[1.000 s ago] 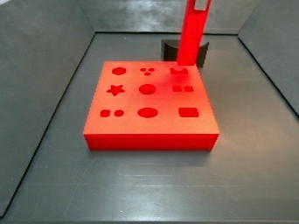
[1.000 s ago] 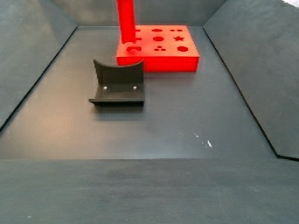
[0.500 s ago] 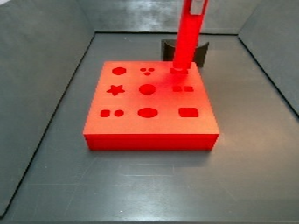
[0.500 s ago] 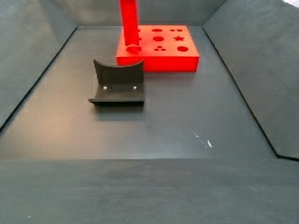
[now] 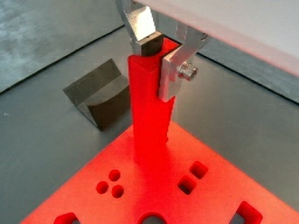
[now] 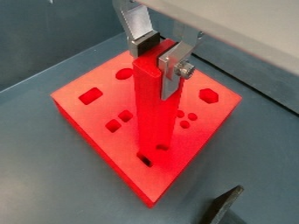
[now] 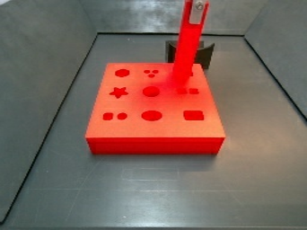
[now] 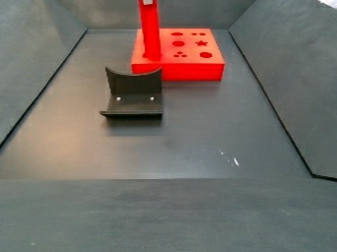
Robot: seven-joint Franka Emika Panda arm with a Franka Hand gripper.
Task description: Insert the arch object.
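Fixture (image 8: pixel 132 94) on tabletop (image 8: pixel 198 148), close behind red board (image 8: pixel 198 67), toward its right. Gripper (image 5: pixel 158 54) above board, clenched on upright red pole (image 5: pixel 149 114), lower end at board surface. Arch object not identifiable in any view; location cannot be told. Risk: pole tilt or offset at hole edge, causing jamming or slip in pads.

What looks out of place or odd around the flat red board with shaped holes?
The gripper is closed on a tall red pole that stands on the flat red board. No small dark arch block shows in any view. Nothing else stands out.
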